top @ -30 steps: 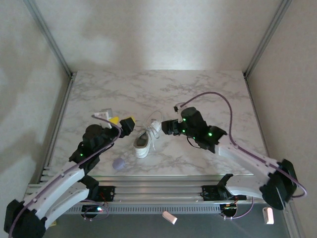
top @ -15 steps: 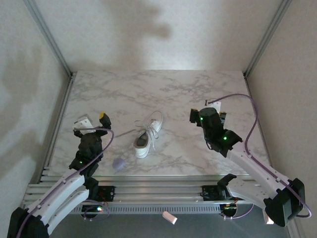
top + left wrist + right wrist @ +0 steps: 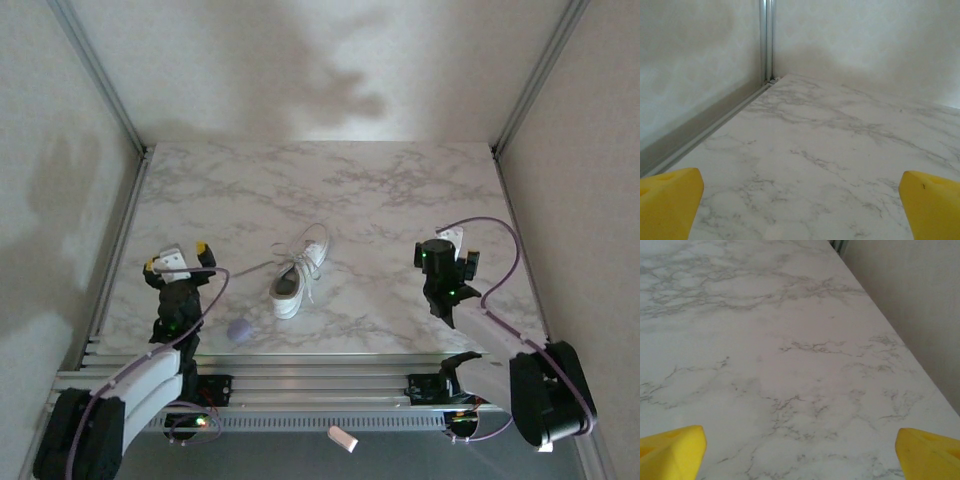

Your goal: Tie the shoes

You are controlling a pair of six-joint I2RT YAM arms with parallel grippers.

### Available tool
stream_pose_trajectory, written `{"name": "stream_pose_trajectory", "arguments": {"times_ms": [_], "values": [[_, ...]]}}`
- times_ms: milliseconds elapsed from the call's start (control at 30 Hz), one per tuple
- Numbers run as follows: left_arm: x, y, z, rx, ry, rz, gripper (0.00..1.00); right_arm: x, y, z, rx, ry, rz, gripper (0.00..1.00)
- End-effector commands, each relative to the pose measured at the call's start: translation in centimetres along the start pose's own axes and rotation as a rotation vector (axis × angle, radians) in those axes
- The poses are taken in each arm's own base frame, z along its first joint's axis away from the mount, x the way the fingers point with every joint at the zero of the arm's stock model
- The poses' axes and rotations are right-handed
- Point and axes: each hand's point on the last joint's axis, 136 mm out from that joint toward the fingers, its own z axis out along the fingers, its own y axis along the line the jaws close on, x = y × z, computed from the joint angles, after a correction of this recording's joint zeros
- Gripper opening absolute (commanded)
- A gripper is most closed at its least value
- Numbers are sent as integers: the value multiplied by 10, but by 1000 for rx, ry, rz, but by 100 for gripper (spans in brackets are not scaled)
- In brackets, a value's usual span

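At the left of the table (image 3: 350, 190), the top view shows the left gripper (image 3: 177, 257) close to the left edge. Its two yellow fingertips (image 3: 203, 246) are spread apart with nothing between them. Its wrist camera adds what the top view does not give: the fingertips (image 3: 670, 202) stand at the two lower corners, wide apart, and between them bare table runs to a metal rail (image 3: 710, 131) and a corner post (image 3: 766, 45). Further right, near the front edge, the top view shows a lavender blob (image 3: 238, 331), close to the sneaker's heel but not touching it. The sneaker (image 3: 297, 272) stands on its sole in the middle of the table, between the two arms, toe pointing away and slightly right. Its laces (image 3: 316, 238) lie loose around the toe and one end stretches left; whether they are knotted I cannot tell. No gripper touches it. At the right, the right gripper (image 3: 445, 250) is well apart from the sneaker. From above its fingers are hard to see, but its wrist view shows yellow fingertips (image 3: 670, 452) far apart, empty, with bare table between them and the wall (image 3: 910, 295) on the right.
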Motion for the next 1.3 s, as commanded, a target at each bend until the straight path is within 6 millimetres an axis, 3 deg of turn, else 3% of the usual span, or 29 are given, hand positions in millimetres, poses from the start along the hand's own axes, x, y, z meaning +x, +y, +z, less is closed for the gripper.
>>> {"name": "stream_pose_trajectory", "arguments": {"times_ms": [0, 233, 333, 500, 533, 633, 1267], "values": [[-6, -14, 4, 114, -45, -36, 100, -14, 12, 15, -59, -73, 48, 99], [-7, -28, 36, 170, -38, -22, 100, -30, 36, 43, -150, -161, -13, 99], [-3, -30, 53, 199, -14, -40, 100, -27, 49, 54, -216, -156, -50, 99], [17, -23, 74, 228, 31, -90, 100, -31, 32, 68, -222, -143, 71, 99], [22, -22, 76, 221, 59, -92, 100, -16, 30, 68, -239, -122, 87, 99], [24, -22, 80, 193, 74, -77, 100, -8, 23, 70, -233, -130, 124, 99], [25, -24, 82, 158, 76, -52, 100, -10, 25, 72, -239, -129, 110, 99]]}}
